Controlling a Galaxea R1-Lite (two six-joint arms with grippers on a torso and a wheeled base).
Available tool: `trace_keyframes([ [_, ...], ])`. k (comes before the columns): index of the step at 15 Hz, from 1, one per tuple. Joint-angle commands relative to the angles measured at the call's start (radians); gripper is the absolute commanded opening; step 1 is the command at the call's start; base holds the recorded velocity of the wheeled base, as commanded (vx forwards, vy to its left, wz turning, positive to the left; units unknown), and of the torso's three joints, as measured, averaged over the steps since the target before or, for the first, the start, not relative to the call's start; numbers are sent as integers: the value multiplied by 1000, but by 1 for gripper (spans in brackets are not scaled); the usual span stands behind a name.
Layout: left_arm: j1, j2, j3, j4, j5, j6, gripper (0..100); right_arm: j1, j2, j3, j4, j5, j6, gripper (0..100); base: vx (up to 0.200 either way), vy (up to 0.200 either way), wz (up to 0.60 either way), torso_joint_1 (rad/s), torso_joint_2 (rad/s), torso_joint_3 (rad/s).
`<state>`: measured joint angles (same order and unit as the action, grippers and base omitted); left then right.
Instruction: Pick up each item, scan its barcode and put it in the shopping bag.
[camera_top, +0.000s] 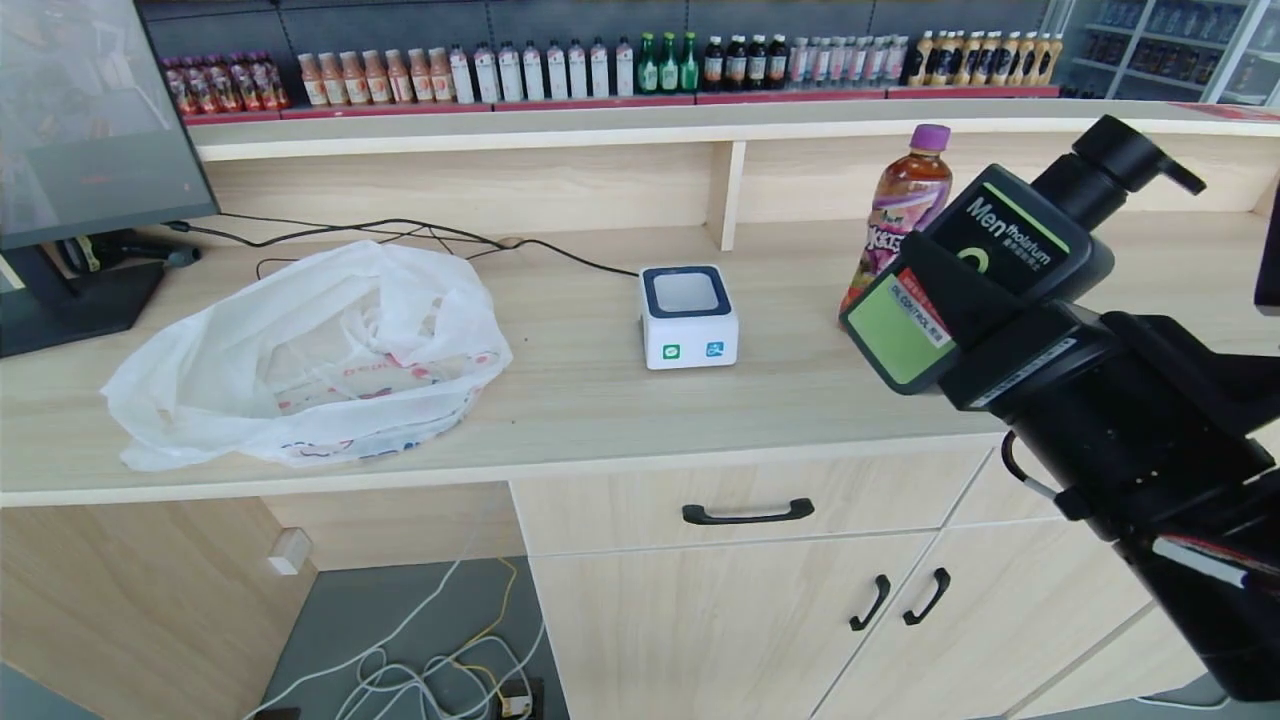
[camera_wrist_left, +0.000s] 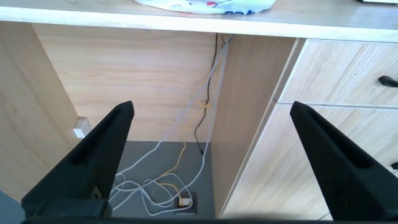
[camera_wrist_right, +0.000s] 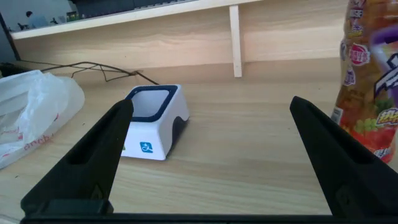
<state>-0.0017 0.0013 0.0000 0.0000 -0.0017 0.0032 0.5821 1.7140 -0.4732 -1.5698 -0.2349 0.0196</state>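
Note:
A white shopping bag (camera_top: 300, 340) lies open on the left of the wooden counter (camera_top: 580, 400). The white barcode scanner (camera_top: 688, 315) stands mid-counter. To its right stands a purple-capped tea bottle (camera_top: 905, 200). In front of it a black pump bottle (camera_top: 1010, 255) with a green label is tilted, pump up and to the right, right against my right arm (camera_top: 1100, 400). My right gripper (camera_wrist_right: 211, 102) holds the black pump bottle above the counter, facing the scanner (camera_wrist_right: 152, 121) with the tea bottle (camera_wrist_right: 370, 81) close beside it. My left gripper (camera_wrist_left: 211, 104) hangs open below the counter edge.
A monitor (camera_top: 90, 110) stands at the far left, with cables (camera_top: 400, 235) running behind the bag. A raised shelf (camera_top: 720, 130) backs the counter. Below are drawers and cabinet doors (camera_top: 750, 600), and loose cables (camera_wrist_left: 168, 186) lie on the floor in the open bay.

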Motion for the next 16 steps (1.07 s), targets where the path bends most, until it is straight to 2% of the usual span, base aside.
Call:
trace_keyframes([
  [1, 0, 0, 0, 0, 0, 0, 100, 1, -2, 8, -1, 0, 0, 100, 0, -200, 0, 7, 7, 7],
  [9, 0, 0, 0, 0, 0, -2, 100, 1, 6, 25, -1, 0, 2, 100, 0, -200, 0, 4, 1, 1],
  [16, 0, 0, 0, 0, 0, 0, 100, -15, 7, 36, -1, -15, -27, 100, 0, 0, 0, 0, 0, 0],
])
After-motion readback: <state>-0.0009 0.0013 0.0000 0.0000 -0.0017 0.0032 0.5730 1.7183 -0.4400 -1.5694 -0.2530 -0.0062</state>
